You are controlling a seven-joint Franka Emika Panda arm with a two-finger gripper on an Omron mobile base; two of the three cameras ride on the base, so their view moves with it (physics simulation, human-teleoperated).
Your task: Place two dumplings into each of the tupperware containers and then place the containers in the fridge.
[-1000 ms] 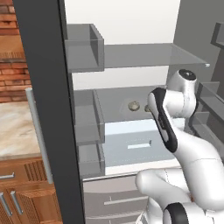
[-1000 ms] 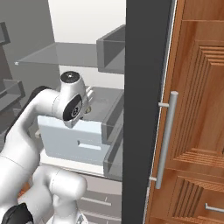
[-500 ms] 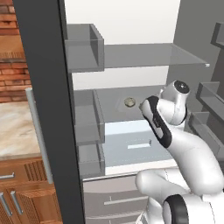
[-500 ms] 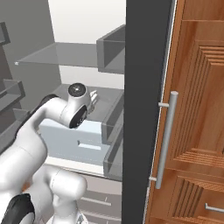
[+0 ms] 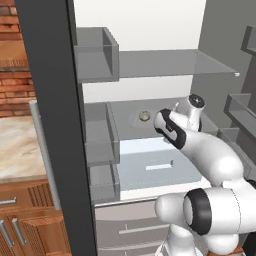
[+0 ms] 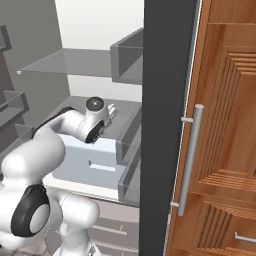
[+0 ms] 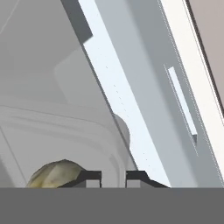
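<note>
We see fridge [image 5: 55,150] open. Container [image 5: 137,119] with dumpling [image 5: 144,116] sits on middle shelf, left of our gripper [image 7: 113,176]. Hand view: jaws nearly closed, pinching container rim [image 7: 111,144], dumpling just beside left fingertip. Next we release, withdraw rightward and outward. No labels or writing readable.

No text, label or number can be read anywhere.

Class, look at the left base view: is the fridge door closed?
No. The fridge stands open, showing its white interior, grey shelves and a dumpling on the middle shelf.
</note>
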